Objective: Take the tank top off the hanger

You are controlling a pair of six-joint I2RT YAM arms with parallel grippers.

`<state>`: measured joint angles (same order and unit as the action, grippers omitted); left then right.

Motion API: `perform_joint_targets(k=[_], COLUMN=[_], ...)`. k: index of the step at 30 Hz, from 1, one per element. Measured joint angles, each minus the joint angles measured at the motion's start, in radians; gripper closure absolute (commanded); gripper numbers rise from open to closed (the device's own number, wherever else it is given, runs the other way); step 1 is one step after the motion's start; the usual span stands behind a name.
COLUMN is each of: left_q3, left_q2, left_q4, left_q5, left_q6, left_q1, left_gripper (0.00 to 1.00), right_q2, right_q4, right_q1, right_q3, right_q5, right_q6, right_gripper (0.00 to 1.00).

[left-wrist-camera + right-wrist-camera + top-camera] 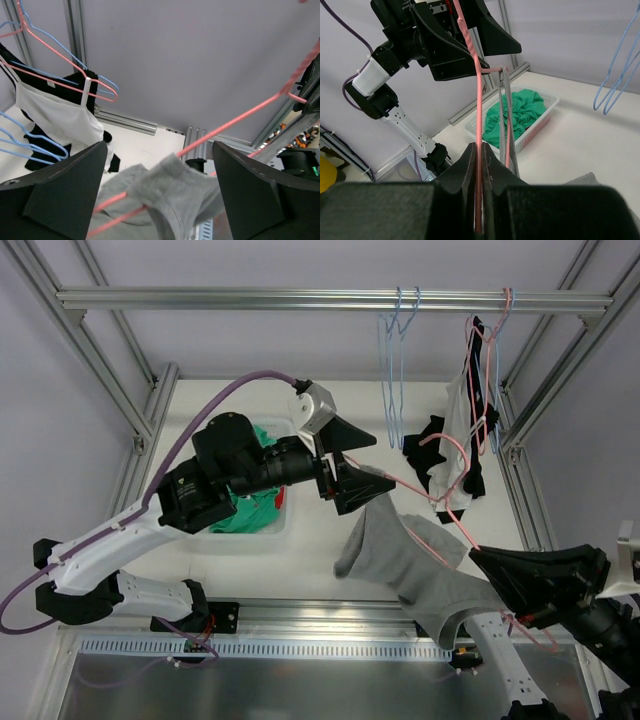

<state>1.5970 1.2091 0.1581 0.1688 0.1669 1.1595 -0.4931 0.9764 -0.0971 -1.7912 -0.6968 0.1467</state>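
Strip step in hand: right claw [479,150] pinched on the hanger [478,90] at lower right, grey tank top [400,550] draped on it mid-frame, left claw [383,460] spread about the strap end; next move, I judge, is to close on fabric and pull clear.

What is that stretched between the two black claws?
In the top view, a pink hanger runs from the right gripper, shut on it, towards the open left gripper, with the grey tank top draped over it.
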Motion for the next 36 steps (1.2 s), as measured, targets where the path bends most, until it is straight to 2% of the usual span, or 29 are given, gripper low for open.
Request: perform_joint_targets(k=[3, 5, 8, 9, 12, 25, 33, 35, 36], left_q3=[-0.03, -0.053, -0.08, -0.087, -0.108, -0.118, -0.158, -0.146, -0.138], left_q2=[0.02, 0.022, 0.021, 0.021, 0.017, -0.022, -0.011, 0.008, 0.019], left_q4=[-0.05, -0.065, -0.074, -0.077, -0.085, -0.103, -0.117, -0.12, -0.121], left_q5=[-0.018, -0.031, -0.06, -0.069, -0.089, -0.233, -0.301, -0.306, -0.306], left_q6=[-0.011, -0.021, -0.027, -0.029, -0.032, -0.025, 0.058, 0.071, 0.075], left_q1=[0.0, 0.0, 0.0, 0.0, 0.0, 0.007, 0.02, 0.02, 0.02], left_gripper=[0.26, 0.27, 0.2, 0.12, 0.02, 0.01, 0.15, 0.2, 0.26], right_q2=[-0.028, -0.041, -0.048, -0.048, -0.043, -0.023, 0.023, 0.027, 0.027], right_q4=[-0.011, -0.02, -0.03, -0.035, -0.065, -0.136, -0.184, -0.199, -0.206], right_q1=[0.0, 0.0, 0.0, 0.0, 0.0, 0.0, -0.001, -0.001, -0.001], right_q3=[0.027, 0.034, 0.038, 0.04, 0.066, 0.169, 0.187, 0.192, 0.194], right_q5=[-0.015, -0.017, -0.013, -0.011, -0.005, 0.037, 0.101, 0.102, 0.103], right_q6=[0.014, 0.02, 0.025, 0.025, 0.026, 0.026, 0.021, 0.022, 0.022], right_gripper=[1.0, 1.0, 1.0, 1.0, 1.0, 1.0, 1.0, 1.0, 1.0])
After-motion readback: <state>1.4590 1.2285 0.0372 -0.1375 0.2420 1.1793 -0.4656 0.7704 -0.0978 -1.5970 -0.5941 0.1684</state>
